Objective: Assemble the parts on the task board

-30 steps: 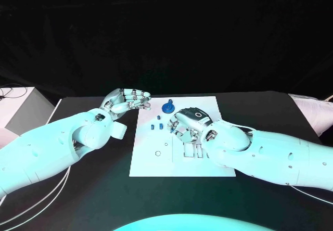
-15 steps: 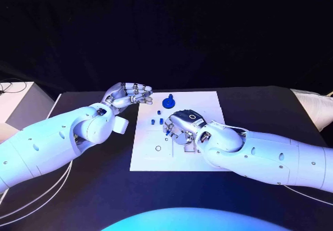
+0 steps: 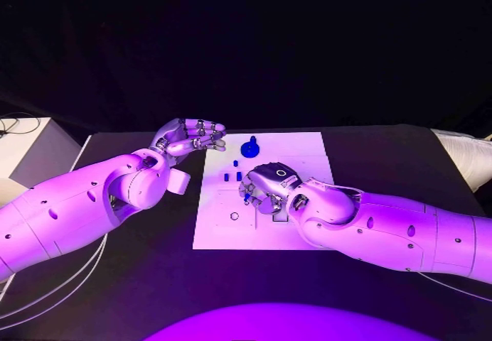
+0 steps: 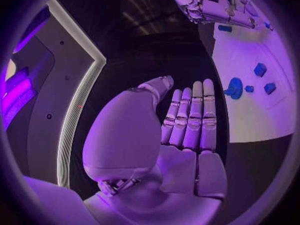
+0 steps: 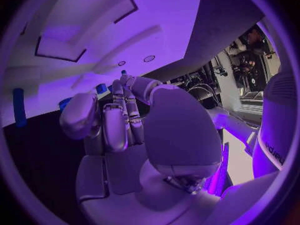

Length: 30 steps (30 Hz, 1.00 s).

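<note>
Left hand (image 3: 190, 139) raised just off task board's (image 3: 308, 153) left edge, fingers curled in, holding nothing. Right hand (image 3: 264, 186) low over board middle, fingers bunched; holding a small blue part. Blue parts (image 3: 250, 148) near far edge.

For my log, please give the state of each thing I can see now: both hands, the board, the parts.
Left robot hand: raised beside the board, fingers together, holding nothing.
Right robot hand: over the board, fingers curled; holding a small blue part.
Task board: flat on table.
Round blue part: on board, untouched.
Small blue parts: one in right hand, rest on board, untouched.
</note>
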Motion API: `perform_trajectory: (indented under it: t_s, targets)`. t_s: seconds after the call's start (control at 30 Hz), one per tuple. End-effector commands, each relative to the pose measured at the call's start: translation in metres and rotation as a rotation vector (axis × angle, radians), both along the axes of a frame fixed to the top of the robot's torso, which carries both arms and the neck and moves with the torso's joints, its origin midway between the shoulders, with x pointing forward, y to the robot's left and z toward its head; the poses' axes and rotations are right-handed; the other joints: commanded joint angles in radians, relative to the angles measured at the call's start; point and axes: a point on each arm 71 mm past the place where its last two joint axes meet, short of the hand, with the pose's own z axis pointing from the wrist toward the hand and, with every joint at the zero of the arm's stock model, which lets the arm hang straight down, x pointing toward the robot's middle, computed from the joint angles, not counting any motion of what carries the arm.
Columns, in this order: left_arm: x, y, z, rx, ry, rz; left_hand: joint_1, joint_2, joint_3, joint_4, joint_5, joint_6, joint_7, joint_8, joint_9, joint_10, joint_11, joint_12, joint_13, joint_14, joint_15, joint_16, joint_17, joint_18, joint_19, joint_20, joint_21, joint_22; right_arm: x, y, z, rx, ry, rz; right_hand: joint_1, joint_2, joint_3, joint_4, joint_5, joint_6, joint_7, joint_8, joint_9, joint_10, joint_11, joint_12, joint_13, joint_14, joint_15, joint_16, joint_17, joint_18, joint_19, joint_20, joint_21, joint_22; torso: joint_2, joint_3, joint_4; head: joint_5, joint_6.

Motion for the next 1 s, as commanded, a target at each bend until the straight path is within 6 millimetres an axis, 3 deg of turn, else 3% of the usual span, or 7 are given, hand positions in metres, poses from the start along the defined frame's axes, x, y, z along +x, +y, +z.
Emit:
perform_trajectory:
  t_s: [0.03,1.0]
  targets:
    - [-0.001,-0.002,0.001,-0.015,-0.007,-0.008,0.003,0.005,0.002,0.003,0.006,0.007,0.001,0.0,-0.001,0.007,0.003,0.003,0.001,-0.007,0.002,-0.001,0.001,-0.003,-0.003,0.006,-0.003,-0.002,-0.001,0.001,-0.002,-0.038,-0.004,0.004,-0.003,0.007,0.004,-0.005,0.003,0.003,0.007,0.007,0.001,0.044,-0.037,0.002,0.001,0.057,-0.006,-0.001,-0.001,-0.013,0.003,-0.005,-0.006,0.0,-0.001,0.0001,-0.0003,0.0,-0.003]
    - [-0.001,-0.001,0.001,-0.014,-0.005,-0.012,0.002,0.003,0.003,0.004,0.006,0.008,0.001,-0.001,-0.002,0.006,0.003,0.004,-0.001,-0.009,0.002,-0.001,0.002,-0.002,-0.003,0.006,-0.006,-0.003,0.002,0.002,-0.014,-0.083,0.003,-0.003,-0.004,0.007,0.005,-0.006,0.005,0.003,0.007,0.007,0.002,0.046,-0.037,0.001,0.002,0.058,-0.005,0.002,0.001,-0.013,0.003,-0.005,-0.002,0.004,0.001,0.0013,0.0017,0.007,-0.015]
